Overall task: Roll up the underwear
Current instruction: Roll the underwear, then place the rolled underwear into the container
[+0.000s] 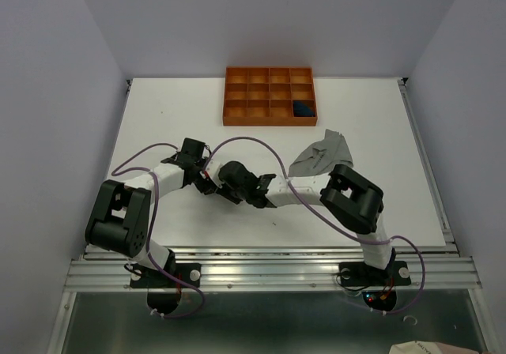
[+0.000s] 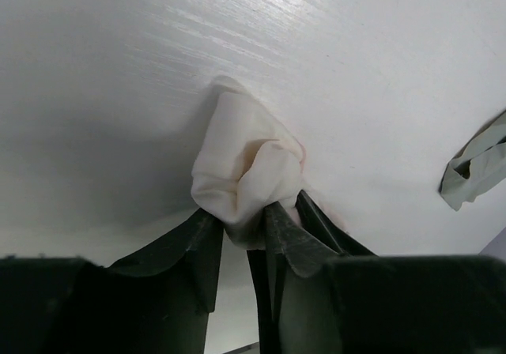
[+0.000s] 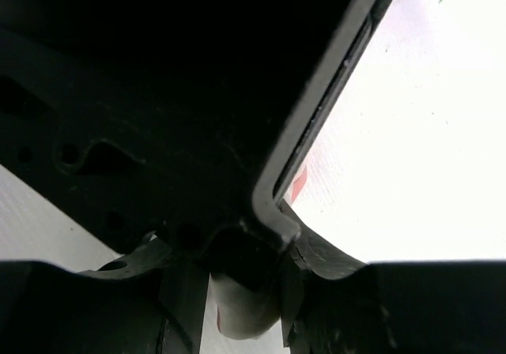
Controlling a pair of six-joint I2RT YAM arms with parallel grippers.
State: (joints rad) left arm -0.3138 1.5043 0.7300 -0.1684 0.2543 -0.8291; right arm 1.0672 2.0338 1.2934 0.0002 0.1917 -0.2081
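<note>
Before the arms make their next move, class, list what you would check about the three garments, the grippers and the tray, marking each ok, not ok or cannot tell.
1. Pale pink-white garment bunched into a bundle: ok.
2. Left gripper has the bundle between its fingers; firm hold: cannot tell.
3. Right gripper crowds the left; its hold: cannot tell.
4. Grey garment rolled: not ok, lies loose.
5. Navy garment in an orange tray compartment: ok.

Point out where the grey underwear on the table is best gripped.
Probably the far pointed corner of the grey underwear, coming from above on the side of the orange tray: that corner sticks out free on the table, while the near edge lies close by the right arm.
</note>
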